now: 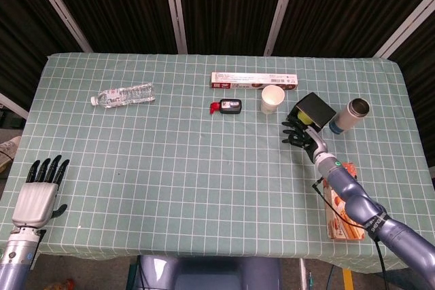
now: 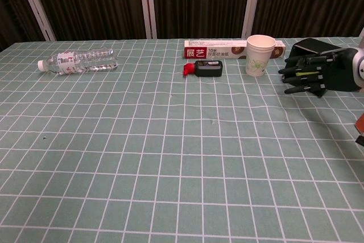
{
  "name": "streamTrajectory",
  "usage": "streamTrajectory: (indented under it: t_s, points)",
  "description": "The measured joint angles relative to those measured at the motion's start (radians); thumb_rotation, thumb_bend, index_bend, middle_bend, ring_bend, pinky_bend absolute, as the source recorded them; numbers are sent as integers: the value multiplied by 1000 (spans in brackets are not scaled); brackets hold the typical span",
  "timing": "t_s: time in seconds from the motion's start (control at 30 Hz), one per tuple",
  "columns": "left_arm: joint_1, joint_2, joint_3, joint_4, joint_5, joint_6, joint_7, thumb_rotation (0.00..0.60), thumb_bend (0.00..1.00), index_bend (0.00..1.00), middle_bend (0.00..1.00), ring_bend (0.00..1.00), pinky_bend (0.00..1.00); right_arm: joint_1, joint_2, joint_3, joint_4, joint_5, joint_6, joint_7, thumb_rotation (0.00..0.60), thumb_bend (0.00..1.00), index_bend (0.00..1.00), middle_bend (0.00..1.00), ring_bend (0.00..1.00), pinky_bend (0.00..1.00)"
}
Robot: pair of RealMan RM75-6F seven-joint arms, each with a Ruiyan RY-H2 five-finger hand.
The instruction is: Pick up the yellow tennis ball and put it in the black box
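The yellow tennis ball (image 1: 304, 119) shows only as a small yellow patch right at the mouth of the black box (image 1: 315, 108), against the back of my right hand (image 1: 296, 132). My right hand does not hold it, fingers stretched toward the left. In the chest view my right hand (image 2: 309, 74) covers the front of the black box (image 2: 314, 47), and thin yellow slivers show between its fingers. I cannot tell whether the ball is inside the box. My left hand (image 1: 39, 193) rests empty at the table's near left edge, fingers straight.
A white paper cup (image 1: 272, 98) stands just left of the box and a metal flask (image 1: 350, 115) just right of it. An orange snack packet (image 1: 343, 202) lies under my right forearm. A long carton (image 1: 253, 80), a black-and-red item (image 1: 228, 106) and a water bottle (image 1: 124, 94) lie further back.
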Motion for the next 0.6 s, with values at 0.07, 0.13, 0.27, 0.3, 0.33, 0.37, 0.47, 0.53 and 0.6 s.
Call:
streamTrajectory:
  t_s: [0.07,0.13,0.27,0.3,0.33,0.37,0.47,0.53,0.6]
  points:
    - [4,10,8,-6,17,7,-14,600,127,0,0,0,0,-34,17,-6,-73,-14,27,-8,600,780,53,160,130,217]
    - [10,22,18,-13,42,20,-34,600,127,0,0,0,0,-75,39,-13,-161,-31,61,-15,600,779,46,160,124,215]
    - [26,47,38,-21,102,61,-82,600,128,0,0,0,0,-176,100,-36,-355,-104,145,-43,600,725,17,160,114,210]
    - [32,55,45,-23,121,77,-99,600,127,0,0,0,0,-203,117,-44,-401,-134,169,-52,600,714,6,160,114,209]
    - [37,60,49,-23,136,89,-112,600,127,0,0,0,0,-237,139,-56,-457,-181,203,-65,600,705,1,160,114,210]
    - [42,66,54,-23,150,101,-125,600,128,0,0,0,0,-263,157,-67,-492,-222,228,-76,600,699,0,159,114,210]
    - [59,82,72,-19,196,141,-170,600,128,0,0,0,0,-348,217,-114,-567,-389,326,-98,600,694,0,146,107,205]
    - [68,91,85,-12,227,155,-198,600,127,0,0,0,0,-405,256,-155,-590,-531,422,-110,600,692,0,142,100,196]
    - [73,96,98,-2,252,163,-213,600,128,0,0,0,0,-452,288,-194,-591,-660,527,-126,600,686,0,123,74,150]
